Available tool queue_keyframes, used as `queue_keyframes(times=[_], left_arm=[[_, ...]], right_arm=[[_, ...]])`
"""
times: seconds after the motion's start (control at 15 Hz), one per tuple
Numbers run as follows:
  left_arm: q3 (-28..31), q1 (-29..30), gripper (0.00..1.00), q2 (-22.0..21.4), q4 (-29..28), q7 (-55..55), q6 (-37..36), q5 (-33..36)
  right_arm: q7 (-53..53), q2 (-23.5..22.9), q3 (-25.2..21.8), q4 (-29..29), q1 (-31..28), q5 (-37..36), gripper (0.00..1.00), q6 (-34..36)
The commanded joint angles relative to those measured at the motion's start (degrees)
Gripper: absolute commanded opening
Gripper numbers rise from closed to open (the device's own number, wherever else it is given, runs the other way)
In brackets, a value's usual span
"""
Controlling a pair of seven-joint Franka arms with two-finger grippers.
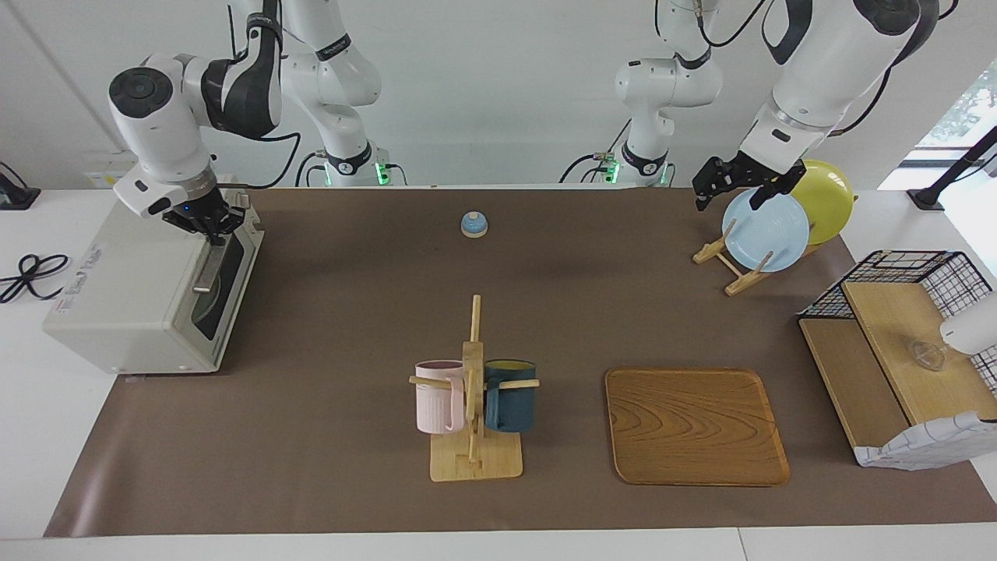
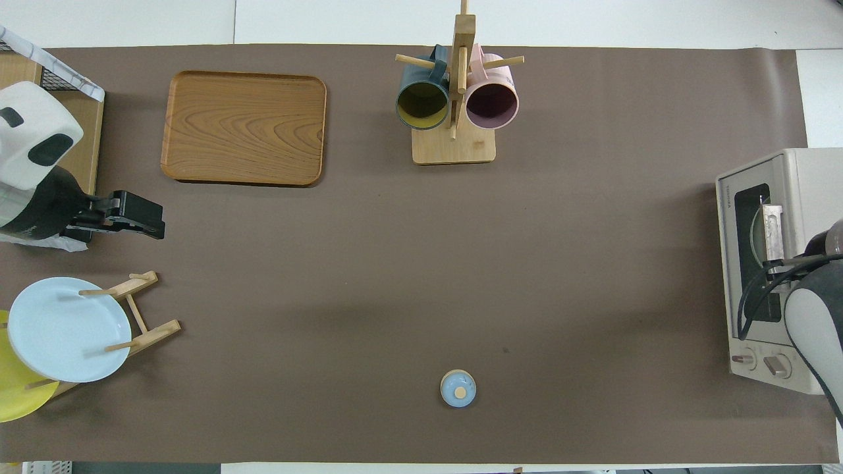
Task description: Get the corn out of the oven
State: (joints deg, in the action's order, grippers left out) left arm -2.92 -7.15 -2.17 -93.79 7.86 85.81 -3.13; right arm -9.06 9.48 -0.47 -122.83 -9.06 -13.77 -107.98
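The off-white oven point(image 1: 132, 296) stands at the right arm's end of the table, and its dark glass door looks closed. No corn shows in either view; it is hidden. My right gripper point(image 1: 210, 227) is shut and sits at the upper end of the oven's metal bar handle point(image 1: 204, 273), the end nearer the robots. I cannot tell whether it touches the bar. In the overhead view the right arm covers that part of the oven point(image 2: 790, 171). My left gripper point(image 1: 727, 201) hangs open and holds nothing, up in the air by the plate rack.
A wooden mug rack point(image 1: 471, 405) with a pink and a dark blue mug stands mid-table. A wooden tray point(image 1: 695, 425) lies beside it. A small blue bell point(image 1: 473, 224) sits near the robots. Blue plate point(image 1: 767, 230), yellow plate point(image 1: 829, 199) and a wire shelf point(image 1: 896, 327) fill the left arm's end.
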Motion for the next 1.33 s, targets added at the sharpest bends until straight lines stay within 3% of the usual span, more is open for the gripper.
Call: queue_keyframes(times=[0.0,0.27,0.67,1.0,1.27], left_arm=[[-0.42,0.64,1.0,-0.29,0.28,-0.31,-0.47,0.84],[-0.42,0.56,1.0,-0.29,0.28,-0.31,-0.47,0.84],[-0.42,0.56,1.0,-0.29,0.28,-0.31,-0.55,0.84],[-0.42,0.56,1.0,-0.38,0.28,-0.31,-0.47,0.84],[-0.42,0.56,1.0,-0.29,0.28,-0.31,-0.47,0.84]], right_arm=[[-0.35,-2.71,0.56,-1.01,0.09,2.76,0.0,-5.21],[0.97,-5.78,0.47,-1.01,3.51,5.67,0.0,-8.28],[1.15,-11.32,0.65,-2.59,4.05,5.94,0.0,-16.45],[3.51,-12.11,0.74,-7.42,6.16,7.08,0.0,-24.37],[4.22,-13.44,0.74,-7.78,6.6,7.43,0.0,-25.79]])
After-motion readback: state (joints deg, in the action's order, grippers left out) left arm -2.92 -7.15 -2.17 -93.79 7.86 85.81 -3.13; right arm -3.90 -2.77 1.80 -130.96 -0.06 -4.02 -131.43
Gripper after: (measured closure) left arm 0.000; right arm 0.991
